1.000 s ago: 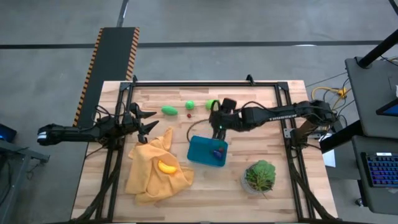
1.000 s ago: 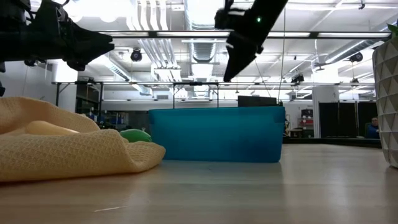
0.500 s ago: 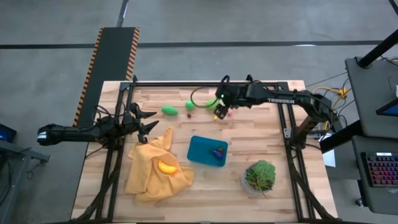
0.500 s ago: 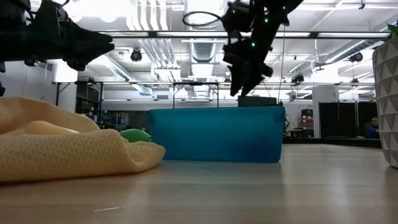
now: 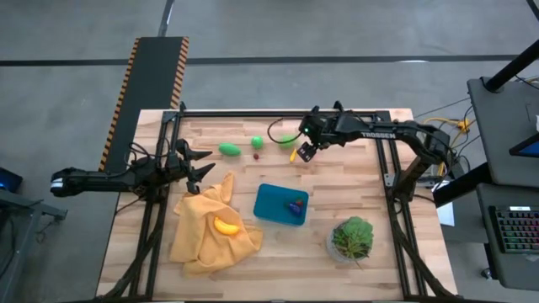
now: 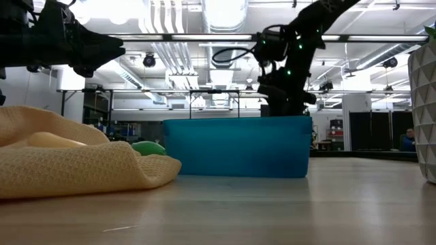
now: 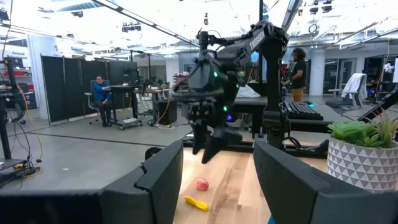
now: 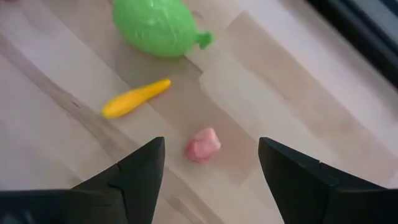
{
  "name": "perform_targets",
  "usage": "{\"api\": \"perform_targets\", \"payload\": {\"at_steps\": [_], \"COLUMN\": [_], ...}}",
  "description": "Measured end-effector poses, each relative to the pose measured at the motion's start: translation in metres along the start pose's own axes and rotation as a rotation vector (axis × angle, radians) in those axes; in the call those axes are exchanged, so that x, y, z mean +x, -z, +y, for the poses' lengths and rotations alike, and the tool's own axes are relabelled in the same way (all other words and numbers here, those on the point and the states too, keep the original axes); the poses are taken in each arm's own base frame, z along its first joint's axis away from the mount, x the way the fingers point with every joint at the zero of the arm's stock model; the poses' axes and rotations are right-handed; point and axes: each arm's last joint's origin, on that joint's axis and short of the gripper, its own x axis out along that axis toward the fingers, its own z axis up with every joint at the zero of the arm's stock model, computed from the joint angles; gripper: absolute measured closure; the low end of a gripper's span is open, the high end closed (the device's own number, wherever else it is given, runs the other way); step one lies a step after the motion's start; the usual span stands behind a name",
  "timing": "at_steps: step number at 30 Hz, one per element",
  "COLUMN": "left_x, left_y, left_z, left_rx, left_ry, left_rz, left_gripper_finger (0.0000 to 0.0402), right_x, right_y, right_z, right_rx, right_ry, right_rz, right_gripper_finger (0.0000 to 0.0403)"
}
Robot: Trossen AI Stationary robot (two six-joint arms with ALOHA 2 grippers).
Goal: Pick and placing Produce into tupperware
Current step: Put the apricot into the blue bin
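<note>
- The right gripper (image 5: 305, 151) hovers over the far part of the table, jaws parted and empty, with a pink produce piece (image 8: 203, 146) lying between its fingers' line of sight, just ahead of them.
- A yellow-orange piece (image 8: 135, 98) lies beside the pink one, its long axis slanted across the gripper's opening; a round green piece (image 8: 160, 27) sits beyond it.
- The tupperware (image 5: 280, 204) stands nearer the table's middle, well apart, already holding 1 or 2 small pieces.
- The left gripper (image 5: 199, 162) waits at the left edge, half-open and empty; the right arm is clearly nearer the pink piece.
</note>
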Motion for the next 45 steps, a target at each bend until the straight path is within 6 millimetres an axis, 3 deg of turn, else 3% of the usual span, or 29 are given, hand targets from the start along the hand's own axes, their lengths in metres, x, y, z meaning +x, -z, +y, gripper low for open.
{"api": "perform_targets", "payload": {"at_steps": [15, 27, 45], "left_x": [0.0, 0.0, 0.0], "left_y": [0.0, 0.0, 0.0], "left_z": [0.0, 0.0, 0.0], "left_rx": [0.0, 0.0, 0.0], "left_ry": [0.0, 0.0, 0.0], "left_rz": [-0.001, -0.001, -0.001], "left_gripper_finger": [0.0218, 0.0218, 0.0218], "right_x": [0.037, 0.061, 0.068], "right_y": [0.034, 0.041, 0.045], "right_z": [-0.004, -0.001, -0.001], "right_rx": [0.116, 0.127, 0.125], "right_ry": [-0.02, -0.034, -0.025], "right_rz": [-0.029, -0.061, -0.052], "right_gripper_finger": [0.0158, 0.016, 0.0195]}}
